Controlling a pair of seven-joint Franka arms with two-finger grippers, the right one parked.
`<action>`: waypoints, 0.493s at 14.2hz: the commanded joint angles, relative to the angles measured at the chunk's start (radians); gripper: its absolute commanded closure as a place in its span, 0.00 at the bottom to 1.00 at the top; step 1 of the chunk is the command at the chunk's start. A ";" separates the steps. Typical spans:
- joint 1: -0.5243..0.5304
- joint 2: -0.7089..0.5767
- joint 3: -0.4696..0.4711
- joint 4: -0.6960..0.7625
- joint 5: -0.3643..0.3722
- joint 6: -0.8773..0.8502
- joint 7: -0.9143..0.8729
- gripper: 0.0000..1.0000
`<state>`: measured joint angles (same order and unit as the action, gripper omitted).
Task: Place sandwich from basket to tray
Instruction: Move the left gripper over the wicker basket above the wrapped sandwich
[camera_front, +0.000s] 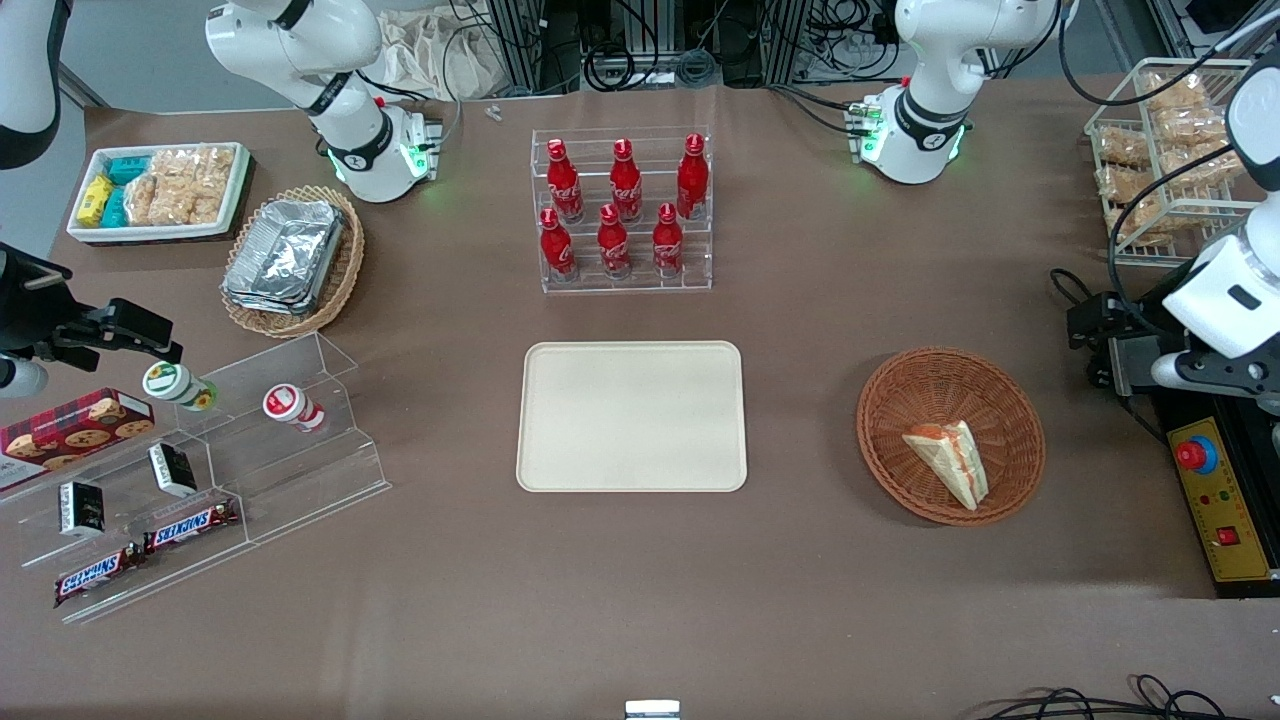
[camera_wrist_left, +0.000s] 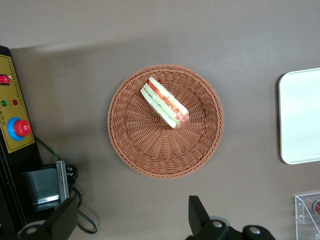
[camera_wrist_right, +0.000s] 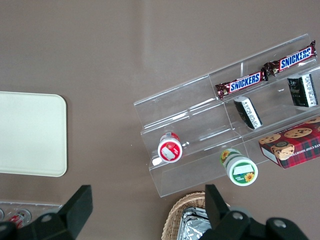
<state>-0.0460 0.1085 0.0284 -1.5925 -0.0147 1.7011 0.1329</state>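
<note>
The sandwich (camera_front: 950, 462) lies in the basket (camera_front: 890, 400), toward the rim nearest the front camera, its filling edge showing orange-red; the basket sits toward the working arm's end of the table, well apart from the tray (camera_front: 632, 415), which lies flat in the middle, nearer the front camera than the rack of red bottles (camera_front: 625, 208); nothing is on the tray, so the job looks to be at its very start. In hand, as I read it, is the approach; the gripper (camera_wrist_left: 132, 222) hangs high above the table beside the basket, and the wrist camera looks straight down on basket (camera_wrist_left: 145, 155) and sandwich (camera_wrist_left: 165, 101). Its two fingers (camera_wrist_left: 197, 215) are spread wide, with nothing between them and nothing touched. The next move probably calls for shifting over the wedge, then dropping with the jaws set across its narrow thickness; the clear wrap may be slippery, and the woven wall stands close to one end of the wedge, so a centred grip looks safer.
</note>
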 joint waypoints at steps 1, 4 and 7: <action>-0.003 0.022 -0.002 0.026 0.019 -0.021 -0.012 0.00; -0.006 0.063 -0.011 0.052 0.022 -0.021 -0.057 0.00; -0.003 0.088 -0.038 0.046 0.027 -0.018 -0.131 0.00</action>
<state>-0.0476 0.1645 0.0003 -1.5829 -0.0065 1.7012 0.0554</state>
